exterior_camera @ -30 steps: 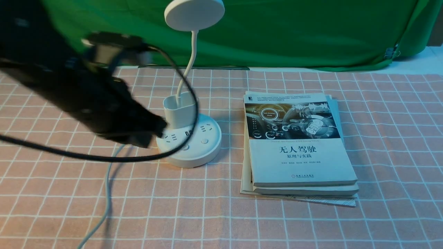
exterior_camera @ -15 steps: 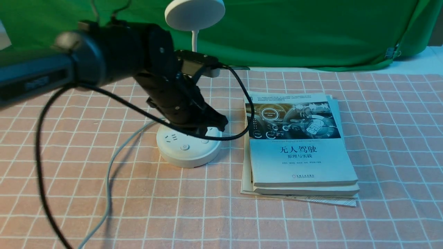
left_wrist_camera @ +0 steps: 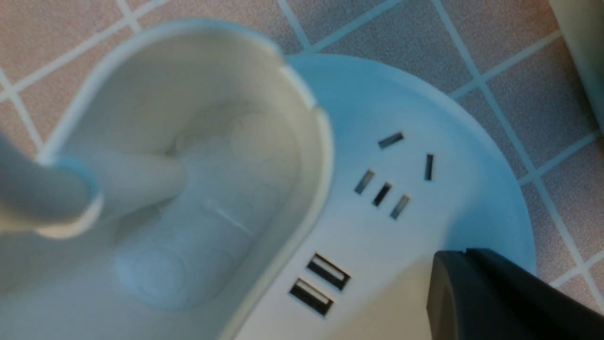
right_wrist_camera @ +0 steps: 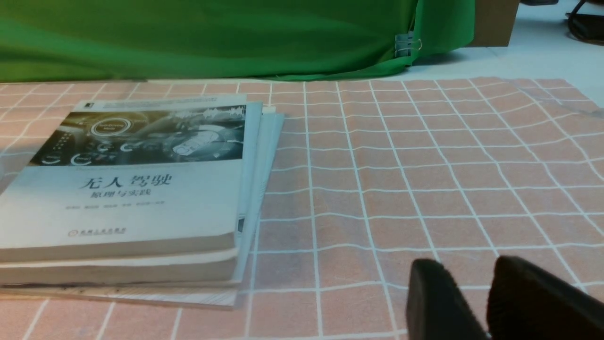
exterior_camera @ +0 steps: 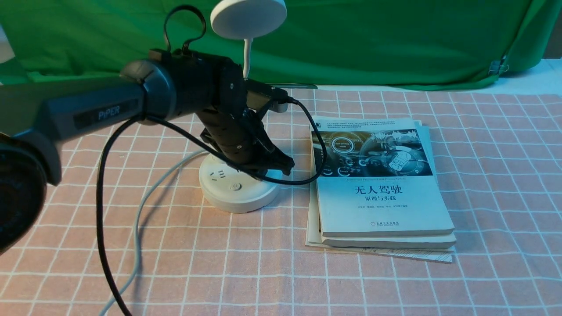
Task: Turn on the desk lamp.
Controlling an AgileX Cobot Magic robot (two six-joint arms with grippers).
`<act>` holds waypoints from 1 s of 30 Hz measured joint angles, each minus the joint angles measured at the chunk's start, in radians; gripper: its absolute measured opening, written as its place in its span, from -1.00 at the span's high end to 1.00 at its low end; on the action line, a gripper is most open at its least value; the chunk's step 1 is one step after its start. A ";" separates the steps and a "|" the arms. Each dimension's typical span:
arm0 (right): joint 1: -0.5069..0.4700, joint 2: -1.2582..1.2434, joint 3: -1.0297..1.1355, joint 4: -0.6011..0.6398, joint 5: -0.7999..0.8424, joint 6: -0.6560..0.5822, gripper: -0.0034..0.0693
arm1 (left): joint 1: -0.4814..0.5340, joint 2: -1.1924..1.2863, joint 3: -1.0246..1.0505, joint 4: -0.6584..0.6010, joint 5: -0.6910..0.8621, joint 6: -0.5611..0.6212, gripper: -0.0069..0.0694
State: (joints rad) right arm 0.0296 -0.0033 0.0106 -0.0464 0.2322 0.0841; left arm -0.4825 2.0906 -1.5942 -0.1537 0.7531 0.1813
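Note:
The white desk lamp stands at the middle left of the table; its disc head (exterior_camera: 248, 17) is unlit above the thin neck (exterior_camera: 246, 57). Its round base (exterior_camera: 232, 195) shows a socket and one button (exterior_camera: 235, 186). My left gripper (exterior_camera: 286, 166) is shut and empty, its tip low over the right part of the base. In the left wrist view the closed tip (left_wrist_camera: 465, 255) lies over the base (left_wrist_camera: 424, 108) near its rim, beside socket holes and two USB ports (left_wrist_camera: 321, 283). The cup holder (left_wrist_camera: 302, 156) shows there and is hidden in the front view. My right gripper (right_wrist_camera: 465, 264) is open by a narrow gap, well above the cloth.
A stack of books (exterior_camera: 382, 184) lies just right of the lamp base, also in the right wrist view (right_wrist_camera: 137, 189). The lamp's grey cord (exterior_camera: 138, 228) runs toward the front left. My arm's black cable (exterior_camera: 101, 197) hangs there too. A green backdrop (exterior_camera: 395, 39) closes the rear.
My left arm has swung from the lamp's left across to its right side, and the shut gripper has settled much lower and further right over the base. The lamp head stays unlit.

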 joint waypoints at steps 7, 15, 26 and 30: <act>0.000 0.000 0.000 0.000 0.000 0.000 0.24 | 0.000 0.015 -0.011 0.001 0.013 -0.003 0.76; 0.000 0.000 0.000 0.000 0.000 -0.001 0.24 | -0.019 0.025 -0.023 0.098 0.027 -0.067 0.76; 0.000 0.000 0.000 0.000 0.000 -0.001 0.24 | -0.021 -0.213 0.060 0.127 0.111 -0.126 0.76; 0.000 0.000 0.000 0.000 0.000 -0.001 0.24 | -0.021 -0.414 0.237 0.126 0.084 -0.181 0.76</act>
State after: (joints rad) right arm 0.0296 -0.0033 0.0106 -0.0464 0.2322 0.0833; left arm -0.5036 1.6766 -1.3574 -0.0281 0.8367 0.0000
